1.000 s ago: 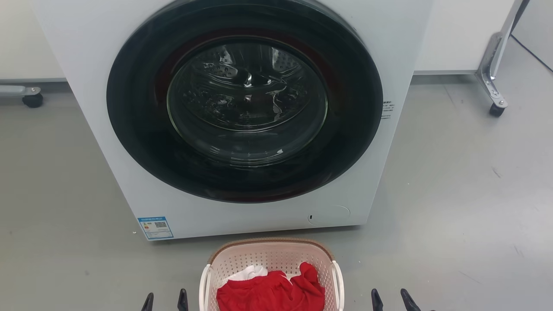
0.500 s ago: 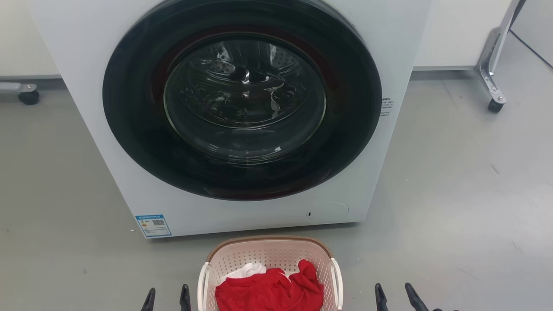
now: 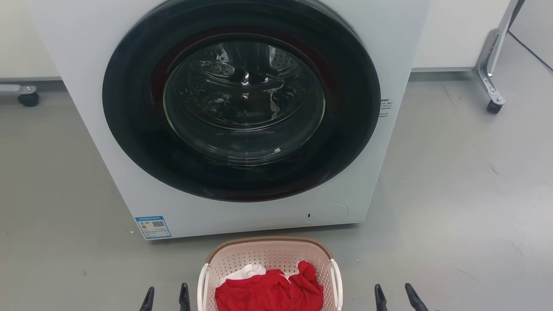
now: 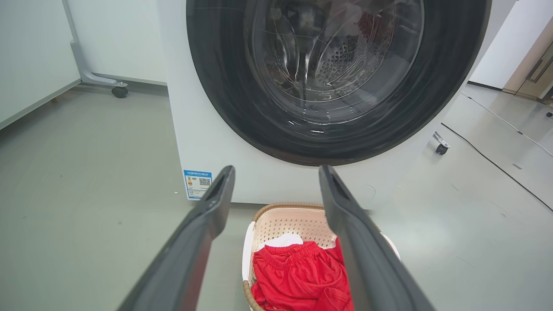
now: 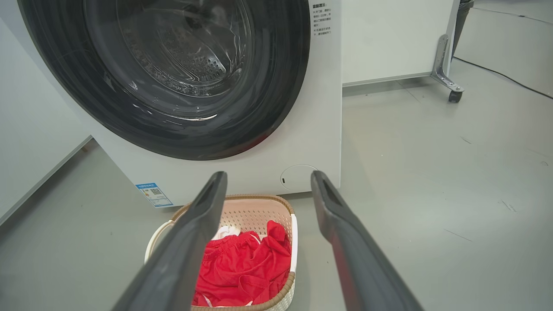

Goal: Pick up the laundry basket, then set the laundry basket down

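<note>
Grey floor (image 3: 453, 194) beside laundry basket (image 3: 268, 258)

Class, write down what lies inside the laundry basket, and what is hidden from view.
Inside the laundry basket lies a crumpled red garment, partly over a white cloth toward the back. The basket's floor and anything beneath the red garment are covered.

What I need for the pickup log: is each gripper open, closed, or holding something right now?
Left gripper: open, holding nothing, left of the laundry basket.
Right gripper: open, holding nothing, right of it.
</note>
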